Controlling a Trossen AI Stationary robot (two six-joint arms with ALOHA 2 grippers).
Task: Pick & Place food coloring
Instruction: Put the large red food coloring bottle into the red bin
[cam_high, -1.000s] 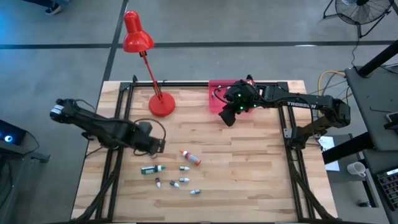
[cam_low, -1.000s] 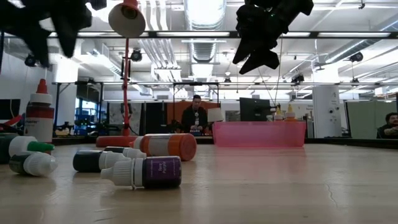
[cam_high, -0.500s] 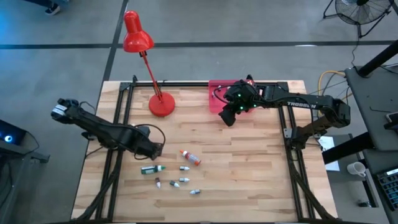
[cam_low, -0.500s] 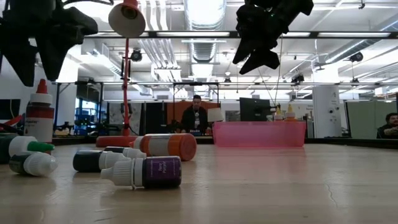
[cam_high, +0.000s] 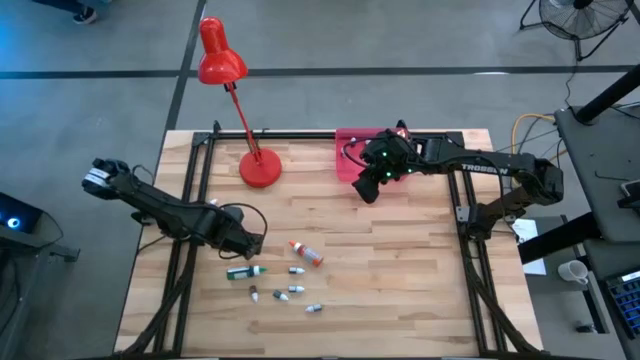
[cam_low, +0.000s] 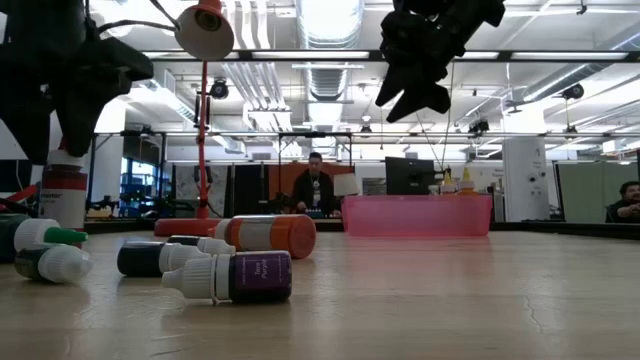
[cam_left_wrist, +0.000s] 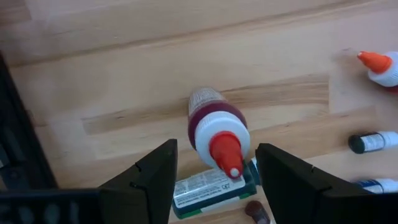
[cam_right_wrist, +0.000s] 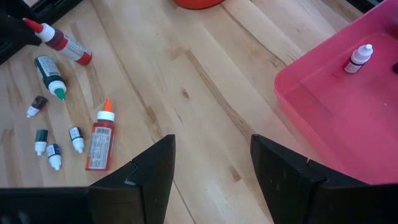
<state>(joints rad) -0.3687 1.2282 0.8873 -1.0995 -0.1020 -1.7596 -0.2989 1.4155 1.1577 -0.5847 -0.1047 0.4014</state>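
High view: the left gripper (cam_high: 247, 238) hangs over the near-left part of the wooden table (cam_high: 400, 280), beyond and to the left of the cluster of small food coloring bottles; the dark green bottle (cam_high: 241, 272) lies just nearward of it, the orange-red bottle (cam_high: 306, 253) a little toward the right edge. The right gripper (cam_high: 372, 180) waits by the pink tray (cam_high: 347, 150) at the far edge, so the left arm is plainly the nearer one.

Low view: the left gripper (cam_low: 62, 90) is poised right over an upright red-capped bottle (cam_low: 64, 190), whose cap it hides; other bottles lie on their sides.

Left wrist view: that red-capped bottle (cam_left_wrist: 214, 132) stands between the two spread fingers (cam_left_wrist: 155, 180), its long axis vertical, tip toward the camera, with clearance on both sides; a green-labelled bottle (cam_left_wrist: 208, 188) lies just behind it. A descent looks like the next step.

Right wrist view: the right fingers (cam_right_wrist: 149, 174) are wide apart and hold nothing; one small bottle (cam_right_wrist: 359, 58) stands in the tray.
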